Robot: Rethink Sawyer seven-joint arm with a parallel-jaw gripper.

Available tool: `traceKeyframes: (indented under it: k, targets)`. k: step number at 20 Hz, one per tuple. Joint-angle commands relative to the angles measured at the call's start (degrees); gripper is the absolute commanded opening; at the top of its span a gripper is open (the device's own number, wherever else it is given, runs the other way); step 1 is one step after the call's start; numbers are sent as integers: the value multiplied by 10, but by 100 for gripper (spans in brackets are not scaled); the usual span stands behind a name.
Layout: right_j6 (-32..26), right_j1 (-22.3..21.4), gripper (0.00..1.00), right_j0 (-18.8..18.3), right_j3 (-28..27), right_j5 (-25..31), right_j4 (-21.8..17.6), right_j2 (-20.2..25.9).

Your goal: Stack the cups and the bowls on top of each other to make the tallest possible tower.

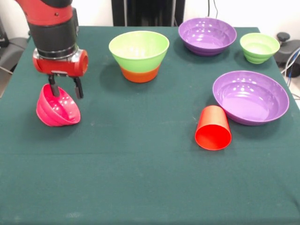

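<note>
My gripper (pixel 65 89) hangs at the left of the table with its fingers (pixel 53 88) apart, open. It is right over a pink bowl (pixel 57 108) that lies tilted on the cloth: one finger reaches into its opening and the other is outside its rim. The tower (pixel 139 55), a large lime green bowl nested on an orange bowl, stands at the far middle. A red cup (pixel 213 129) lies on its side at the right, mouth toward the camera. Two purple bowls (pixel 207 35) (pixel 251 96) and a small green bowl (pixel 259 47) stand upright at the right. The orange, blue and green cups are out of view.
The table (pixel 140 178) is covered in dark green cloth. The red cup lies close to the near purple bowl's left rim. Dark equipment and cables show past the table's far right corner (pixel 288 49).
</note>
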Motion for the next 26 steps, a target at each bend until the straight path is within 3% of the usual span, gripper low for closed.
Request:
traceKeyframes:
  k: [1, 13, 20, 26]
  targets:
    - [-60, -16, 100, 16, 49, 45, -13, -17]
    - [-67, 24, 100, 36, -24, 73, -9, -11]
    - [-68, 15, 100, 38, -31, 56, -28, -18]
    - [-129, 41, 100, 7, -72, 57, -46, -11]
